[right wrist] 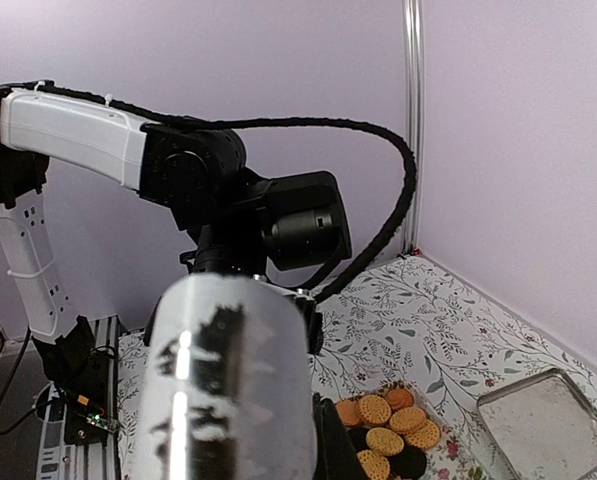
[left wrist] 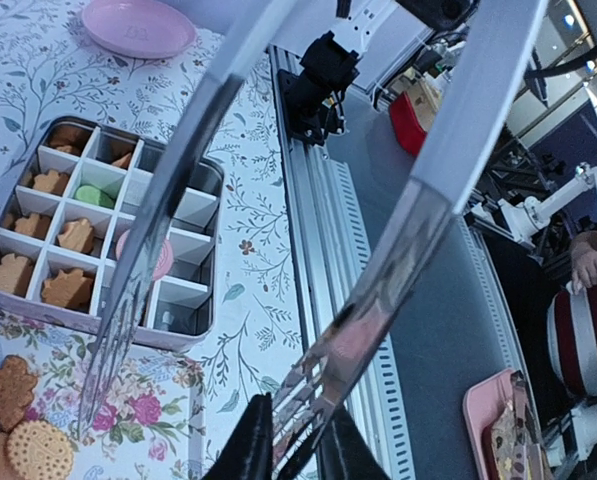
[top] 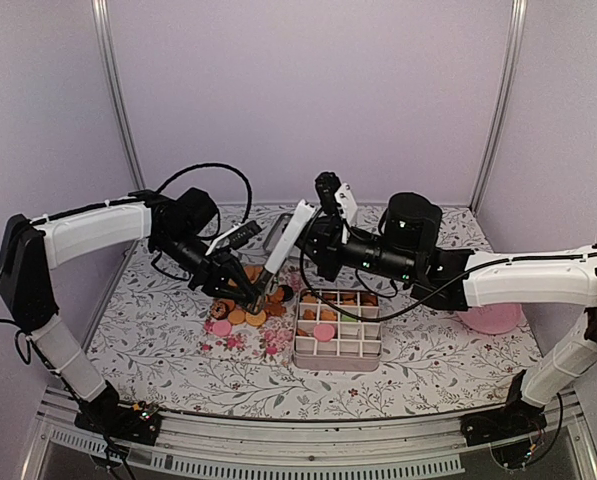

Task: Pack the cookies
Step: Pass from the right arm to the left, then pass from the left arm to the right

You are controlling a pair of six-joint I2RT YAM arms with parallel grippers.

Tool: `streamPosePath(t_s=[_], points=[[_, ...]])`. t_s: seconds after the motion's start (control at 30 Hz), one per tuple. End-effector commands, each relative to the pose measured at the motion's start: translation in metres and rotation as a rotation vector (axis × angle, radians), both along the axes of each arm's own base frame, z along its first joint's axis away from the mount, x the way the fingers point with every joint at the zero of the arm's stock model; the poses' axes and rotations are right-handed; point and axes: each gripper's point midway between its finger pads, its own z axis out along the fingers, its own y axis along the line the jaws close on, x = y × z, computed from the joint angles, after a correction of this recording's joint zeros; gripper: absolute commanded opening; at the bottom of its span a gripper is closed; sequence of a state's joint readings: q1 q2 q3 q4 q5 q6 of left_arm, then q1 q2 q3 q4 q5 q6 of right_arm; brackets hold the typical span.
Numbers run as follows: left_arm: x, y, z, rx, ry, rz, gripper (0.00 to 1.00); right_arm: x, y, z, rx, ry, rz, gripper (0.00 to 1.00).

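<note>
The cookies lie in a loose pile on the flowered cloth, mostly golden with some dark and pink ones. They also show in the left wrist view and the right wrist view. A white gridded box right of the pile holds several cookies, one green and one pink. My right gripper is shut on silver tongs that slant down to the pile. My left gripper sits at the tongs' tips, and its black fingers close around one serrated tip.
A pink plate lies at the right under my right arm. A metal tray lies behind the pile and shows in the right wrist view. The table's front rail runs well in front of the box.
</note>
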State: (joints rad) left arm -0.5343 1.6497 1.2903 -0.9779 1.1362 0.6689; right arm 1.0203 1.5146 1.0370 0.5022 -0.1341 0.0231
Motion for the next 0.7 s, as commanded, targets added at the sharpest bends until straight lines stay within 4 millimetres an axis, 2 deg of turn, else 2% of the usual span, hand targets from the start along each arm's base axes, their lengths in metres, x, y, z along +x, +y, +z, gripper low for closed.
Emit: streamPosePath(t_s=[0.0, 0.07, 0.17, 0.2, 0.27, 0.3, 0.37, 0.43, 0.53, 0.67], points=[[-0.017, 0.002, 0.004, -0.02, 0.005, -0.046, 0.11, -0.002, 0.004, 0.028, 0.088, -0.03, 0.023, 0.0], [-0.017, 0.002, 0.003, -0.016, -0.001, -0.049, 0.0, -0.004, 0.004, 0.03, 0.094, -0.028, 0.039, 0.0], [-0.017, 0.002, 0.004, -0.019, -0.003, -0.049, 0.0, -0.007, 0.005, 0.031, 0.098, -0.02, 0.066, 0.02], [-0.017, 0.002, 0.005, -0.021, -0.005, -0.049, 0.0, -0.008, 0.004, 0.032, 0.101, -0.016, 0.071, 0.1], [-0.015, 0.001, 0.007, -0.022, -0.01, -0.048, 0.0, -0.01, 0.0, 0.028, 0.098, 0.007, 0.097, 0.41], [-0.015, 0.001, 0.008, -0.022, -0.015, -0.047, 0.0, -0.012, -0.004, 0.023, 0.088, 0.03, 0.114, 0.52], [-0.014, 0.001, 0.009, -0.021, -0.025, -0.046, 0.0, -0.014, -0.015, 0.015, 0.068, 0.062, 0.148, 0.68], [-0.014, 0.001, 0.009, -0.019, -0.035, -0.045, 0.0, -0.02, -0.027, 0.007, 0.046, 0.097, 0.205, 0.8], [-0.013, 0.002, 0.008, -0.011, -0.049, -0.044, 0.0, -0.026, -0.037, 0.003, 0.017, 0.126, 0.264, 0.88], [-0.009, 0.001, 0.005, -0.001, -0.064, -0.035, 0.0, -0.036, -0.027, 0.009, -0.022, 0.134, 0.39, 0.88]])
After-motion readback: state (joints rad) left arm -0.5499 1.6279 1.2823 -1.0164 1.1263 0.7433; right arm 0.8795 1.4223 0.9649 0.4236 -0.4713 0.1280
